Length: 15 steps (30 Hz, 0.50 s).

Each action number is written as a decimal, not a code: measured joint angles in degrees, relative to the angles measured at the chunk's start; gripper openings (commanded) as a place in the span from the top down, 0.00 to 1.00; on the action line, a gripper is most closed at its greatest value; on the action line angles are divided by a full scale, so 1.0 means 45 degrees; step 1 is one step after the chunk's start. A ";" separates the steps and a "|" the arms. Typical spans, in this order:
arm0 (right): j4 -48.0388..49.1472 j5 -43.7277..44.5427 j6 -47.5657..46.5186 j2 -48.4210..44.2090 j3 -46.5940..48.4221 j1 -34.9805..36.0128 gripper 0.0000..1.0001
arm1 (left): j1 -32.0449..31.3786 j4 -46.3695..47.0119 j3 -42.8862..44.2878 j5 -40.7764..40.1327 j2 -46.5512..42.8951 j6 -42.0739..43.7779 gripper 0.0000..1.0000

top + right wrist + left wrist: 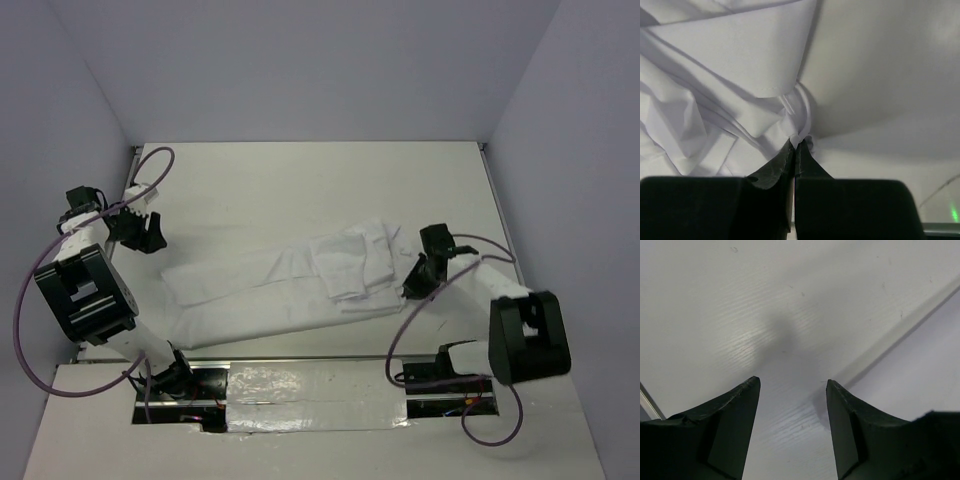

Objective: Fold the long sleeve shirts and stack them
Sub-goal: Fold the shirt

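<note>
Cloth at the right edge of the long sleeve shirt (260, 290) is clamped in the right gripper (795, 145), likely for folding; the left gripper (792, 382) hovers spread, clear of it.

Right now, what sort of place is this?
Likely a robot lab enclosure, not a home: a white table boxed by plain walls, a left arm and right arm bolted at its edge, one white shirt.

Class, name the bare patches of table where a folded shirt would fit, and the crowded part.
Bare: the wide table strip between the shirt and the back wall, and under the open left gripper. Crowded: the middle band, shirt spread to the right gripper pinching its edge.
</note>
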 measured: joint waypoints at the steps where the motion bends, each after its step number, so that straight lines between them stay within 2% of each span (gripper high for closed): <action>1: 0.0121 0.0107 -0.0301 0.0850 0.0665 -0.0257 1.00 | 0.0010 0.0078 0.0019 0.0039 0.0000 0.0000 0.32; 6: 0.0777 0.0617 -0.1885 0.5688 0.5707 -0.0874 1.00 | -0.0024 0.0044 0.0015 0.0311 0.0000 0.0053 0.34; 8: 0.0991 0.0670 -0.2477 0.7713 0.8408 -0.0937 0.95 | -0.0092 -0.0073 -0.0005 0.0408 0.0000 0.0141 0.35; 9: 0.1127 0.0724 -0.2725 0.8592 0.9719 -0.0952 0.80 | -0.0160 -0.0078 -0.0087 0.0442 -0.0005 0.0175 0.35; 10: 0.0976 0.0748 -0.2929 0.9670 1.1327 -0.0962 0.72 | -0.0233 -0.0073 -0.0189 0.0432 -0.0005 0.0209 0.36; 11: 0.0763 0.0845 -0.3109 1.0690 1.3012 -0.0962 0.57 | -0.0350 -0.0053 -0.0379 0.0423 -0.0044 0.0253 0.36; 14: 0.0345 0.0962 -0.3453 1.3401 1.7626 -0.1064 0.43 | -0.1107 -0.0403 -0.1268 0.0301 -0.0384 0.0719 0.36; 15: 0.0238 0.0937 -0.3517 1.3954 1.8666 -0.1127 0.42 | -0.1452 -0.0665 -0.1564 0.0316 -0.0534 0.0952 0.36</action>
